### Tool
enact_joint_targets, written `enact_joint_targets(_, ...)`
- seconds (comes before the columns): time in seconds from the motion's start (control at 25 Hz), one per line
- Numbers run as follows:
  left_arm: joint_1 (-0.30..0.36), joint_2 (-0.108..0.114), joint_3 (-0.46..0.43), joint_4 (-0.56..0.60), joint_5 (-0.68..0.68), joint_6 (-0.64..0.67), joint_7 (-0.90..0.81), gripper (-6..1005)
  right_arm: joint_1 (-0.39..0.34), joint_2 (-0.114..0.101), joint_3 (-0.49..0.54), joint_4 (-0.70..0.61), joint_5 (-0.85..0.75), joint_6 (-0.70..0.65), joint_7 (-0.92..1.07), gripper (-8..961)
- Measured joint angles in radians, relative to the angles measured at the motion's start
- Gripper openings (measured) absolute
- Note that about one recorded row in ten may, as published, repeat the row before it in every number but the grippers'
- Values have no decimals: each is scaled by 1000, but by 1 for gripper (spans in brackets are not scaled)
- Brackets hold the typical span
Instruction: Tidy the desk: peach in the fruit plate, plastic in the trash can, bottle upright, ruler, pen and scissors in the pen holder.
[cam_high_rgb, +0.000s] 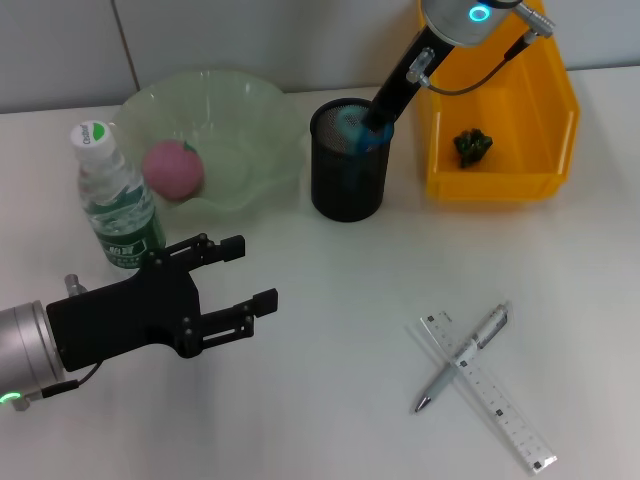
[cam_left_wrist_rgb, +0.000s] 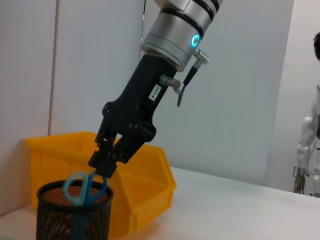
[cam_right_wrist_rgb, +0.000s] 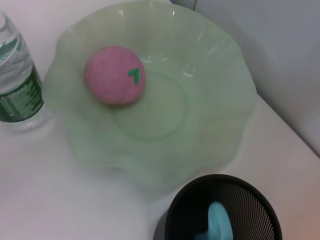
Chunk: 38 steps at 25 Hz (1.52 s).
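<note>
Nearest, one left gripper (cam_high_rgb: 243, 272), black, fingers spread wide with nothing between them, hovering over bare white table (cam_high_rgb: 330, 400). Just behind its upper finger, one water bottle (cam_high_rgb: 115, 200), upright, clear with a green label and a white cap. Well off toward the right of those fingertips, one clear ruler (cam_high_rgb: 487, 389) and one silver pen (cam_high_rgb: 463, 357), lying flat, the pen crossed over the ruler.

Farther back, one pale green fruit plate (cam_high_rgb: 250, 120) with a wavy rim, holding one pink peach (cam_high_rgb: 173, 169) with a small green mark, seen clearly from the right wrist (cam_right_wrist_rgb: 114, 75). Beside the plate, one black mesh pen holder (cam_high_rgb: 347, 185). One right gripper (cam_left_wrist_rgb: 102, 167) at the holder's mouth, tip down, fingers close together around the top of one pair of blue-handled scissors (cam_left_wrist_rgb: 85, 187); the handles stick up inside the rim, the blades hidden behind the mesh. Whether the fingers actually press the handles cannot be told.

Farthest, just past those fingers, one yellow bin (cam_high_rgb: 545, 150) serving as trash can, with one dark crumpled plastic piece (cam_high_rgb: 472, 145) inside. The bin's far corner hidden by the right arm.
</note>
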Motion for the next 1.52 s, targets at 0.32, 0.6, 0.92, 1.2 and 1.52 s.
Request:
enact_joint_targets(0.32,0,0,0,0,0,2,-2,758,-11,6,0,-8,-1,27,7,393)
enact_joint_targets(0.6,0,0,0,0,0,2,-2,758,-46,26,1,-77,3,34,8,595)
enact_joint_targets(0.92,-2,0,0,0,0,1,-2,758,-68,36,14,-152,26,-25,14,627)
enact_joint_targets(1.2,-2,1,0,1,0,2,-2,758,-139,68,0,-347,59,-119,49,655)
enact_joint_targets(1.52,-5,3,0,13,0,2,3,758,-230,69,-87,-604,105,-329,198,754)
